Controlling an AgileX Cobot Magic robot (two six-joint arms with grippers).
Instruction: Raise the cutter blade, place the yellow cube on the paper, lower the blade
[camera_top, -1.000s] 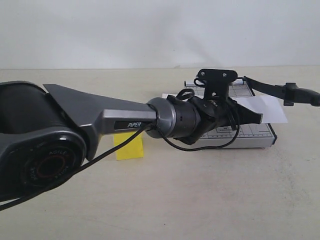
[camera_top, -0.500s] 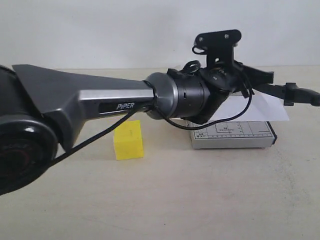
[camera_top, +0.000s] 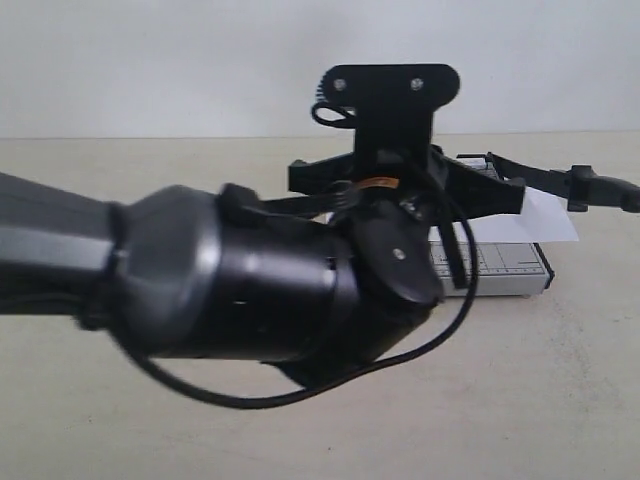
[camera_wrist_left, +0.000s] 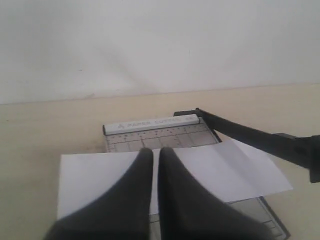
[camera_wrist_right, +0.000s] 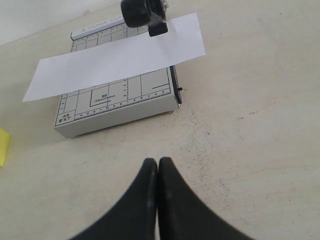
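Note:
The grey gridded trimmer base (camera_top: 500, 268) (camera_wrist_right: 115, 102) carries the white paper (camera_top: 552, 216) (camera_wrist_right: 115, 57) (camera_wrist_left: 90, 175) laid across it. The cutter blade (camera_top: 540, 178) (camera_wrist_left: 250, 135) stands partly raised, its black handle (camera_wrist_right: 142, 12) off the base. My left gripper (camera_wrist_left: 155, 150) (camera_top: 408, 198) is shut and empty, hovering short of the paper; in the exterior view its fingers hide behind the wrist. My right gripper (camera_wrist_right: 158, 161) is shut and empty above the bare table beside the base. The yellow cube (camera_wrist_right: 3, 146) shows only as a sliver in the right wrist view; my left arm covers it in the exterior view.
My left arm (camera_top: 230, 280) fills the near middle of the exterior view. The beige table (camera_wrist_right: 240, 130) runs back to a pale wall (camera_top: 200, 60).
My left arm has swung up and round toward the camera, now pointing across the trimmer and covering the cube. Blade, paper and base have not moved.

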